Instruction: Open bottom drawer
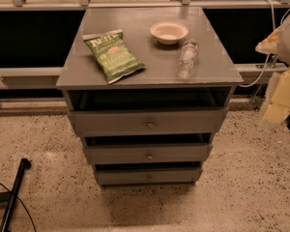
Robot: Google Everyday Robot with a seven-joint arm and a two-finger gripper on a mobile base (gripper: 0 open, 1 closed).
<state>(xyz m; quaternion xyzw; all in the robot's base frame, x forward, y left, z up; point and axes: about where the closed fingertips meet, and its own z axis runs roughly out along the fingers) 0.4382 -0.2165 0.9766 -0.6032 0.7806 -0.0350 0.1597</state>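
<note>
Gripper (280, 94), open or closed I can't tell, hangs at right edge; bottom drawer (135, 176), its knob (149, 178), sits low left of it.

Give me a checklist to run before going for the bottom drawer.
1. Bottom drawer located, lowest of three: ok.
2. Its knob in view and unblocked: ok.
3. Gripper at the knob: not ok; it sits at the right edge, apart from the cabinet.
4. Floor before the drawer free for pulling: ok.
5. Bottle lying on the cabinet top will not roll: cannot tell.
</note>
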